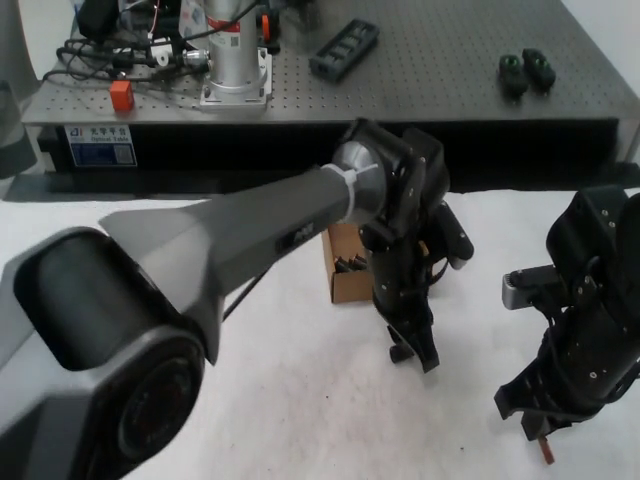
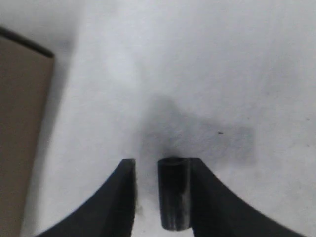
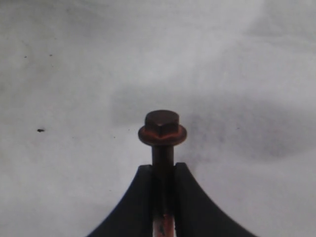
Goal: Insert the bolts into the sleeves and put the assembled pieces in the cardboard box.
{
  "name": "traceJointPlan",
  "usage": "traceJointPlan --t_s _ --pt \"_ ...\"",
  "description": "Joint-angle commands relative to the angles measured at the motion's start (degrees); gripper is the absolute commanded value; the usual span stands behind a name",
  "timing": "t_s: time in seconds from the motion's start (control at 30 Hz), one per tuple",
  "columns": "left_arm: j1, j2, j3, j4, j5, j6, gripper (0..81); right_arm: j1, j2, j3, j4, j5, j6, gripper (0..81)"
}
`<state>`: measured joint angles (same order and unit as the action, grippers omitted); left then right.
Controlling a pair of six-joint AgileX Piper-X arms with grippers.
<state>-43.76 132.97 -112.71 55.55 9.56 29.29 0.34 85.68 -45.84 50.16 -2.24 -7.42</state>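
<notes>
Fingers (image 3: 133, 207) of your right gripper (image 3: 163, 170), at the lower right of the high view, are clenched; those of your left gripper (image 2: 162, 163), near the centre, stand parted. The cardboard box (image 1: 345, 285), just left of that gripper, already holds some dark pieces (image 1: 352, 262). The sleeve (image 2: 174, 192) sits between the parted fingers and touches only one. The bolt (image 3: 162, 129) is gripped by its shank, so I judge that insertion and boxing still remain for you.

Diffuse, fairly bright light, probably from overhead: white table (image 1: 300, 400) near washed out in the high view; broad, soft-edged grey shadows lie on it by the sleeve (image 2: 174, 192) and the bolt (image 3: 162, 129) in both wrist views.
</notes>
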Motion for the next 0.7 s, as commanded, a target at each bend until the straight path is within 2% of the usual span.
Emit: traceJointPlan --t_s 0.0,0.2,0.33,0.43,0.6,0.67 --pt "-0.6 1.8 -0.7 1.4 -0.3 1.2 25.1 -0.3 -0.4 -0.1 0.1 -1.4 -0.3 2.9" --pt "-0.7 2.7 -0.7 3.4 -0.5 1.4 25.1 -0.3 -0.4 -0.1 -0.1 -2.3 -0.3 2.9" --pt "-0.7 2.8 -0.7 4.5 -4.6 1.4 25.1 -0.3 -0.4 -0.1 -0.1 -4.0 -0.2 2.9" --pt "-0.7 2.8 -0.7 5.1 -5.2 1.4 23.5 -0.3 -0.4 -0.1 -0.1 -4.0 -0.1 2.9" --pt "-0.9 2.8 -0.7 5.7 -5.1 0.9 1.0 -0.3 -0.4 -0.1 -0.1 -4.0 0.1 2.9" --pt "-0.9 2.8 -1.2 6.3 -5.1 0.7 0.3 -0.3 -0.4 -0.1 -0.1 -4.0 0.1 2.9"
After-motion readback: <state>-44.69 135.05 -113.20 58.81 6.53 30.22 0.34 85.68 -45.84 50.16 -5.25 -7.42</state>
